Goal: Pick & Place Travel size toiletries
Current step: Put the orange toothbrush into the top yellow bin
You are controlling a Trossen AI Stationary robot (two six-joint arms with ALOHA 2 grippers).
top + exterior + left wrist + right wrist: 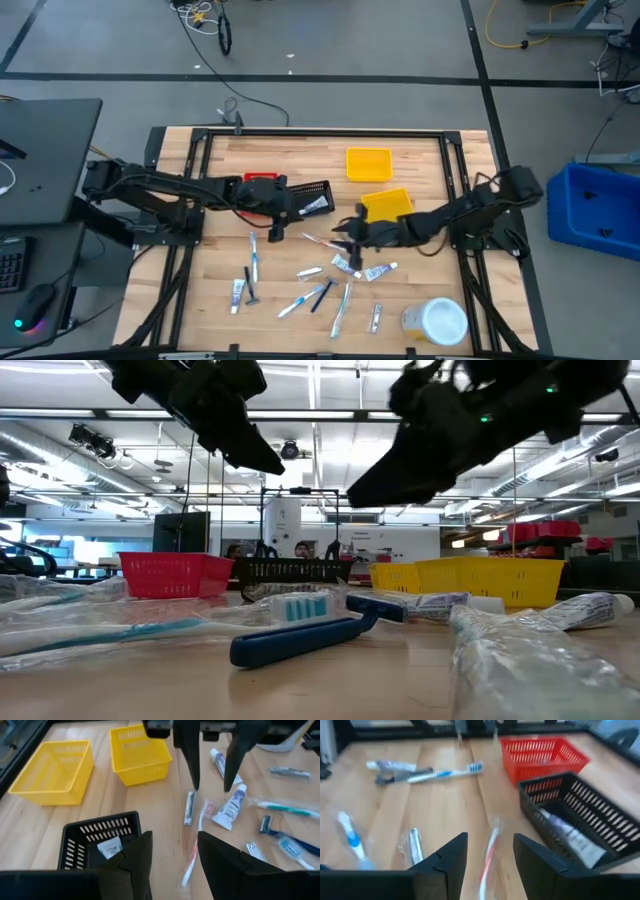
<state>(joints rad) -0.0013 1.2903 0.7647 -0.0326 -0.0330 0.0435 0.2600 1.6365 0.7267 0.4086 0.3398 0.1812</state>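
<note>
Travel size toiletries lie scattered over the table's near half [300, 285]: small tubes, toothbrushes, a blue razor [300, 640] and silvery sachets. One white tube [572, 840] lies inside the black bin [312, 197]. A red-and-white toothbrush in clear wrap [487, 855] lies flat on the wood between the two grippers. My left gripper [175, 862] hovers open beside the black bin's near side. My right gripper [490, 865] hovers open above that toothbrush's end, facing the left one. Neither has anything between its fingers.
A red bin [260, 181] stands left of the black one. Two yellow bins [368, 163] [386, 204] stand at the far middle. A big jar with a white lid [437, 320] lies at the near right. Bare wood shows along the far left.
</note>
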